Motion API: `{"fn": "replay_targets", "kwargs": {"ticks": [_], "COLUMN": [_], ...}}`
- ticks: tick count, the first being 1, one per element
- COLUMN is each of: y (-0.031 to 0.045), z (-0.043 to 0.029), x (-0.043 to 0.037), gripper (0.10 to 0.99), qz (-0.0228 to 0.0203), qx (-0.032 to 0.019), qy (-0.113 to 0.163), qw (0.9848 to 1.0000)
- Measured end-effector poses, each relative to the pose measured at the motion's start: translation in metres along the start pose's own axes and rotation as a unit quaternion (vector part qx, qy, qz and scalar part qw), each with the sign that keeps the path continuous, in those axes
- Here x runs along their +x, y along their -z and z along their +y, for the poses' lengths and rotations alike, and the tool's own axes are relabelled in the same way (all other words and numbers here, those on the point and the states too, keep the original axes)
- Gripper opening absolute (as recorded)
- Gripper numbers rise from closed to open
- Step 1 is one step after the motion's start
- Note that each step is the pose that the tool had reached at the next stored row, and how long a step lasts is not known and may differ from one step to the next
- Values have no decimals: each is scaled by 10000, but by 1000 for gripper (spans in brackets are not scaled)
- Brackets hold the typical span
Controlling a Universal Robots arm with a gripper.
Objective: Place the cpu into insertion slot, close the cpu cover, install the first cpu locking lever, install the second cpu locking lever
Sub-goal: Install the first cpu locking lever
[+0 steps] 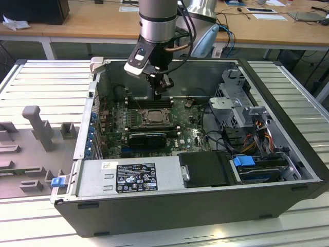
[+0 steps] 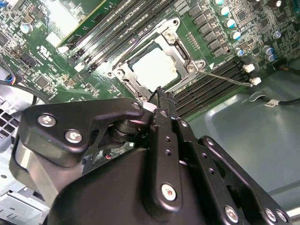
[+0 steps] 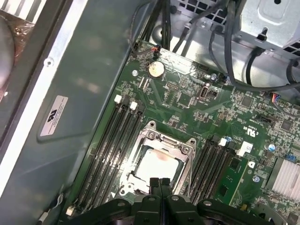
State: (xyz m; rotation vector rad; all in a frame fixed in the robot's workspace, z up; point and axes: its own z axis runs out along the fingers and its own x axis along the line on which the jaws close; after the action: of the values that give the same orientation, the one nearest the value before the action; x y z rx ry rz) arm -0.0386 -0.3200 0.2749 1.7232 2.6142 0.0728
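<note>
Inside the open computer case, the insertion slot [image 1: 153, 117] sits on the green board. The cpu [image 3: 157, 164] lies in it, its pale face showing through the window of the cpu cover [image 3: 158, 138], which lies flat over it. In the second wrist view the cpu [image 2: 154, 65] and cover [image 2: 182, 50] show the same, and a thin wire locking lever [image 2: 227, 77] sticks out from the socket's corner over the memory slots. My gripper [image 1: 163, 91] hangs just above the socket's far edge. Its fingertips [image 3: 153, 183] are pressed together, shut on nothing.
Long black memory slots [image 3: 115, 140] flank the socket on both sides. A black card [image 1: 148, 138] lies in front of it, a power supply [image 1: 128, 177] at the case front, and a drive cage [image 1: 236, 108] with cables on the exterior view's right. A coin battery [image 3: 155, 69] sits on the board.
</note>
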Motion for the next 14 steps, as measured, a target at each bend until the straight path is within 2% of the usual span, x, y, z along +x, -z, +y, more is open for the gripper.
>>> {"fn": "replay_targets", "kwargs": {"ticks": [12, 14], "y": [0, 0], "z": [0, 0], "x": [0, 0], "gripper": [106, 106], "qz": [16, 22], "qx": [6, 9], "qy": [353, 498], "qw": [9994, 9988]}}
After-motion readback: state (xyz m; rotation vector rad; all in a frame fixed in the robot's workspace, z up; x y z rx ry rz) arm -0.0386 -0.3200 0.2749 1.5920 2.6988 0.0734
